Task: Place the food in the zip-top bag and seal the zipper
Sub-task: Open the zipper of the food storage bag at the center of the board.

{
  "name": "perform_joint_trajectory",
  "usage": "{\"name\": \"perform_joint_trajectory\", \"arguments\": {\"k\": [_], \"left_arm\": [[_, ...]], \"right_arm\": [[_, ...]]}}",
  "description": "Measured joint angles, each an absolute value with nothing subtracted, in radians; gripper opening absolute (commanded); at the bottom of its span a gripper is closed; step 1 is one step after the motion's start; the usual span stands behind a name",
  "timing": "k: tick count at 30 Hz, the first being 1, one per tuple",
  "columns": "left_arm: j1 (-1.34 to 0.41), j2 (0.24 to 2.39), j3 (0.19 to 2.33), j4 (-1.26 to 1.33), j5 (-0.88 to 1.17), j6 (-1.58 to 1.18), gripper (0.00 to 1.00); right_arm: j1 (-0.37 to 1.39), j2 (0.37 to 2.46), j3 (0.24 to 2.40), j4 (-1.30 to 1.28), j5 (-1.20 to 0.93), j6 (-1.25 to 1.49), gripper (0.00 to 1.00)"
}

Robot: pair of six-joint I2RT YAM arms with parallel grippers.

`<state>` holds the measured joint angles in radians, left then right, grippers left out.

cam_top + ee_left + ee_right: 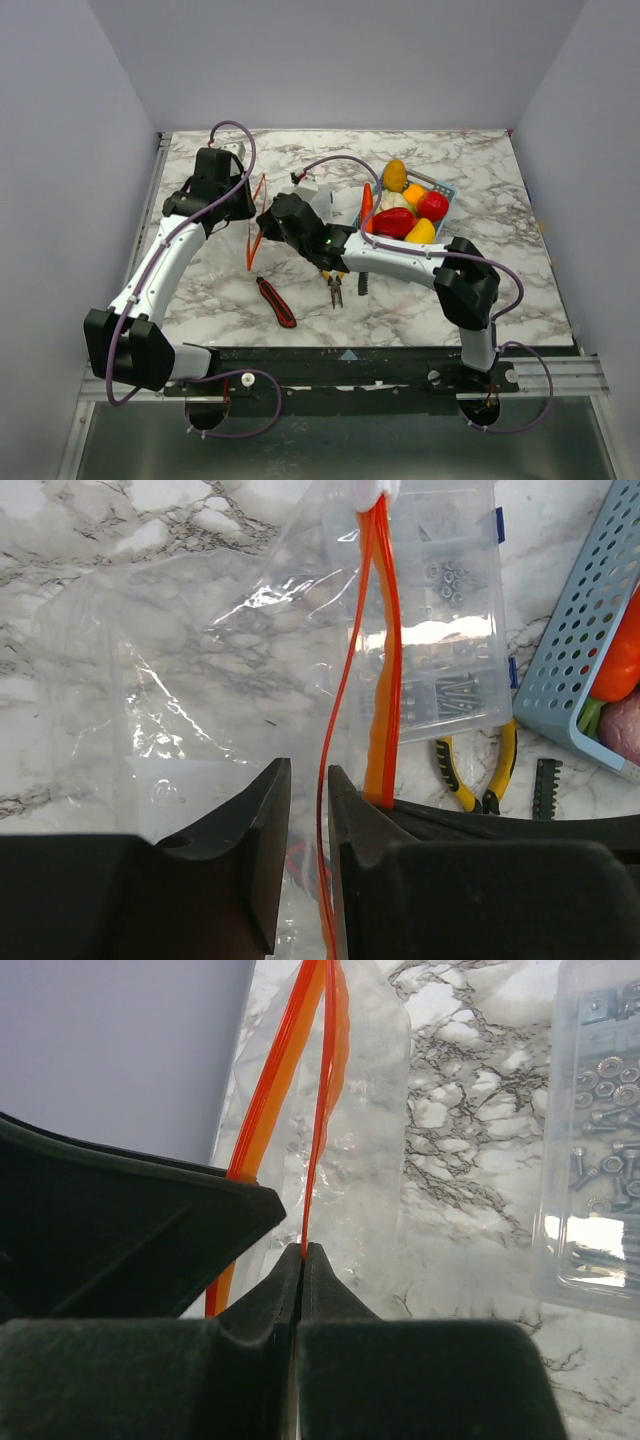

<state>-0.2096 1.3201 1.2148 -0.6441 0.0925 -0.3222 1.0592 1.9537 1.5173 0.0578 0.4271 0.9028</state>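
Top view, from the lower edge upward: both arms reach from their bases over the marble table (500, 290). Just below centre lie the red-and-black utility knife (277, 301) and, to its right, the yellow-handled pliers (335, 290). Left of centre, the zip-top bag (256, 225) stands on edge between the two grippers, its zipper (250, 250) showing as a narrow orange V. The left gripper (308, 772) is released: its wrist view shows a narrow gap between the jaws. One thin strand of the zipper runs down through that gap, and the broader strand passes behind the right-hand finger. The right gripper (302, 1250) is clenched on the zipper, jaws pressed together with a thin orange strand emerging at their tips. Beyond the bag lies the clear compartment box (450, 630) of screws and nuts. Right of centre and higher in the frame, the food (405, 215) is heaped in the light blue basket (444, 190), apart from the bag.
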Motion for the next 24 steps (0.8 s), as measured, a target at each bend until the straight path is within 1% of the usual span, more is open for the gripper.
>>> {"name": "perform_joint_trajectory", "arguments": {"k": [3,4,7,9,14,18,24], "left_arm": [[-0.246,1.320,1.215,-0.646,0.051,-0.315,0.25],[-0.262,1.318,1.215,-0.648,0.033,-0.310,0.23],[-0.294,1.312,1.215,-0.648,-0.023,-0.293,0.12],[-0.303,1.310,1.215,-0.651,-0.052,-0.279,0.00],[-0.304,1.310,1.215,-0.681,-0.128,-0.266,0.00],[-0.304,1.285,1.213,-0.689,-0.214,-0.254,0.00],[-0.304,1.179,1.196,-0.682,-0.290,-0.245,0.00]], "right_arm": [[1.059,1.953,1.517,0.061,0.428,0.921,0.01],[1.059,1.952,1.517,0.061,0.428,0.927,0.01],[1.059,1.952,1.517,0.060,0.427,0.943,0.01],[1.059,1.952,1.517,0.062,0.426,0.956,0.01],[1.059,1.932,1.480,0.083,0.430,0.991,0.01],[1.059,1.896,1.402,0.074,0.479,1.022,0.01],[1.059,1.863,1.297,0.042,0.533,1.042,0.06]]}}
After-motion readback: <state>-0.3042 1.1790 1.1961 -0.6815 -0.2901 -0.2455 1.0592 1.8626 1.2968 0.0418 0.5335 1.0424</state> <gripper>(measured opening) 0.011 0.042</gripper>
